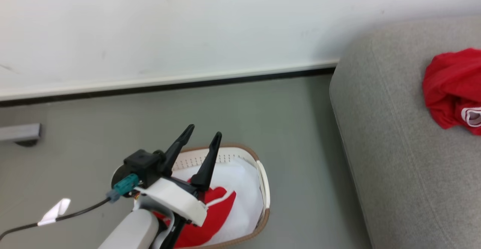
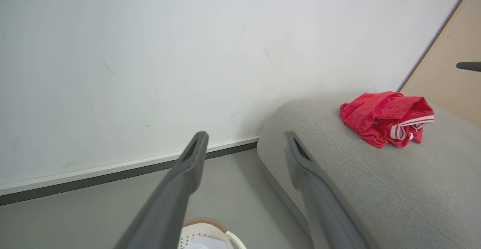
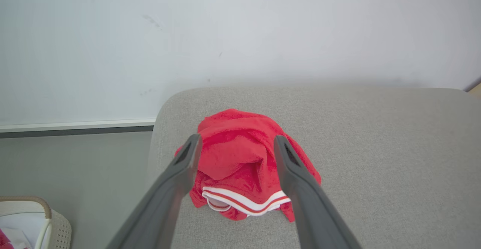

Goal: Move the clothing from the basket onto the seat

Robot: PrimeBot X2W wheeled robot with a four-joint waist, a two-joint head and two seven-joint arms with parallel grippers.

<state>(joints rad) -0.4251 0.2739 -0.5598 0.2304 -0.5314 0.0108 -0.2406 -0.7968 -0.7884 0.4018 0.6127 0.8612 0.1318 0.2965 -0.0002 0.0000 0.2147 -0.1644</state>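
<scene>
Red fabric is in two places now. One garment [image 3: 240, 166] lies crumpled on the sofa [image 3: 375, 147], near the end that faces the basket [image 1: 263, 181], with its white trim turned to the front. The right gripper [image 3: 237, 139] hangs over it with both fingers wide apart. Nothing is between them, and the cloth seems to rest on the sofa alone. A second garment [image 1: 214, 207] is in the basket, on top of the white sheet [image 1: 244, 181]. It is partly hidden behind the left gripper [image 1: 204, 130], which is also wide and empty above the basket.

I judge the task about half done, and the next grasp belongs to the basket.

Several things can go wrong. If a right finger catches a fold when it pulls away, it can drag the soft garment toward the end of the sofa and onto the floor [image 1: 225, 110]. In the basket, red cloth and sheet touch each other, so a deep pinch can take both, and the sheet would travel to the sofa too. A finger that hooks the perforated wall can tip the basket, which looks light. A shallow pinch may let the garment slide out on the way.
</scene>
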